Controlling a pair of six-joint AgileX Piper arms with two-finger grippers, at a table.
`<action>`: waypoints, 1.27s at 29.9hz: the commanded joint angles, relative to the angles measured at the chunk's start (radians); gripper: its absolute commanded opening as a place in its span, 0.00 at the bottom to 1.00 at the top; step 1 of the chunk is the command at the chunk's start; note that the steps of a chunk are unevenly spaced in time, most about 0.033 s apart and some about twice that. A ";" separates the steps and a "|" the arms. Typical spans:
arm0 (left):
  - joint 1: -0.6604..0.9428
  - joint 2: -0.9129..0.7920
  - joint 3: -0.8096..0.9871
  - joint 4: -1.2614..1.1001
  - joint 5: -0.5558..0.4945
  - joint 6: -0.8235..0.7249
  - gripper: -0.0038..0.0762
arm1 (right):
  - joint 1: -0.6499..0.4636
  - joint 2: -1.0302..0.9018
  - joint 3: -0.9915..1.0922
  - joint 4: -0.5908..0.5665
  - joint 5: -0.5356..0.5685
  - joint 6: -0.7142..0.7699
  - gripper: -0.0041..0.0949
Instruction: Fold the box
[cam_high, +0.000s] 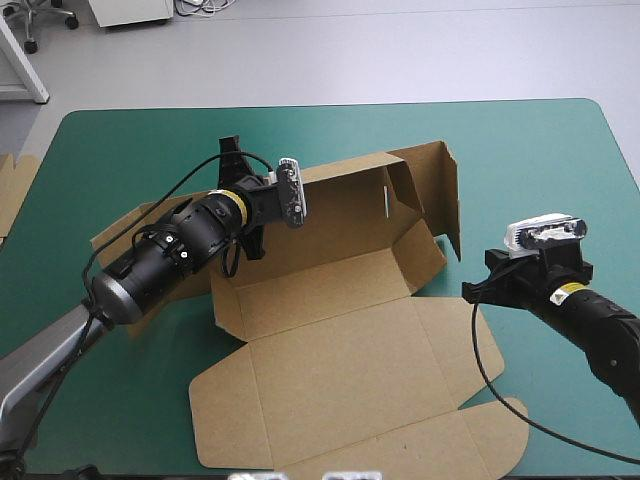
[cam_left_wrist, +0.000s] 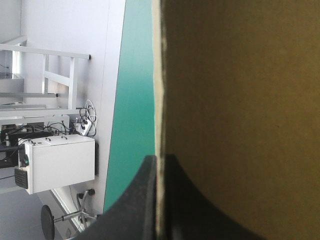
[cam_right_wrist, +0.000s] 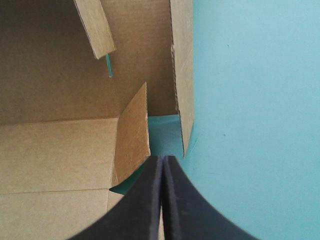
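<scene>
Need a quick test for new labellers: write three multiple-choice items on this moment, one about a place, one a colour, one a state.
1. Where does the left black-finned gripper grip the brown cut-cardboard box?
A. its raised far wall
B. its near lid
C. nowhere

2. What colour is the table cover?
A. red
B. teal-green
C. white

3. How does the box's broad near lid panel lie?
A. upright
B. tucked inside
C. flat on the cover

Answers:
1 A: the left wrist view shows the jaws clamped on a board edge, and the high view puts that gripper at the far wall.
2 B: that colour shows around the box in every view.
3 C: the high view shows it spread open toward the table's near edge.
</scene>
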 joint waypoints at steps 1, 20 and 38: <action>-0.041 -0.046 -0.032 0.053 -0.012 -0.017 0.03 | 0.000 -0.012 -0.046 0.019 -0.059 -0.009 0.02; -0.202 -0.048 0.137 0.478 0.092 -0.408 0.03 | 0.061 -0.012 -0.046 0.001 -0.071 -0.039 0.03; -0.288 -0.072 0.218 0.683 0.117 -0.622 0.03 | 0.067 0.077 -0.310 -0.124 0.075 0.157 0.02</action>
